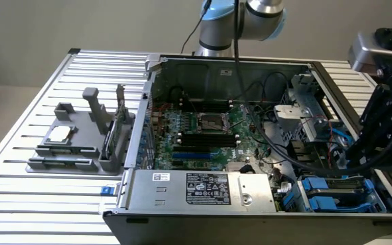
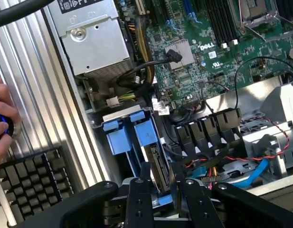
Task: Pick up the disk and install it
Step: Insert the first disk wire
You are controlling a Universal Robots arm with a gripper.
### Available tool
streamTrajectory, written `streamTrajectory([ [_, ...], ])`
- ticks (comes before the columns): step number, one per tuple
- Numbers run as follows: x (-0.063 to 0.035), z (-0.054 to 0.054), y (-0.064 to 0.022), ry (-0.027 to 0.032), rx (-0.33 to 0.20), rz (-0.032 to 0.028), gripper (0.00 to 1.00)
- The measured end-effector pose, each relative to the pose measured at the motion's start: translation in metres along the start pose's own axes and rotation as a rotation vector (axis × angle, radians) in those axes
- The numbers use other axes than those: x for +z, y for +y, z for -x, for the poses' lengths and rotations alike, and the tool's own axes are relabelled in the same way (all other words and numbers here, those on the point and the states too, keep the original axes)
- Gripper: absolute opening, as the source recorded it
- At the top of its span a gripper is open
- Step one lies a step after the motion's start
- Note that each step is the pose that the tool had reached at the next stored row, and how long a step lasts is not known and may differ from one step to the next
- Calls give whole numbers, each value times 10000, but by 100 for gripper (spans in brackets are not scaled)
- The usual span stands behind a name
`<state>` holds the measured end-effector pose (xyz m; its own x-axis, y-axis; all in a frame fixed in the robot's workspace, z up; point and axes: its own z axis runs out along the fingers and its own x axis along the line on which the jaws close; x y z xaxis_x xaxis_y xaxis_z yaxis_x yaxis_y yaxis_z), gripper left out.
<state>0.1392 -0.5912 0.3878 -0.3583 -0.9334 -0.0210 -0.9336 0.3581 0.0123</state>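
Just one disk (image 2: 155,162), one hand (image 2: 159,176)

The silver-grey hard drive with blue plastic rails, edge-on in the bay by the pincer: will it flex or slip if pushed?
Probably stiff: the silver-grey hard drive with blue plastic rails looks like a flat metal slab, so it should not bend. Likely heavy for its size. Edge-on beside the blue plastic bay tabs, it may bind if pushed crooked.

The gripper (image 2: 165,185) hangs just above the disk (image 2: 153,160), which stands on edge in blue rails at a corner of the computer case (image 2: 82,97), beside the power-supply box (image 2: 96,45). Outside the case wall, a hand (image 2: 1,121) is near a keyboard (image 2: 27,183).
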Motion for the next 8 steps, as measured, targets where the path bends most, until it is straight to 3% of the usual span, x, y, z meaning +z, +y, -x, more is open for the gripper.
streamTrajectory([
  [8,11,0,0,-18,1456,-30,30],
])
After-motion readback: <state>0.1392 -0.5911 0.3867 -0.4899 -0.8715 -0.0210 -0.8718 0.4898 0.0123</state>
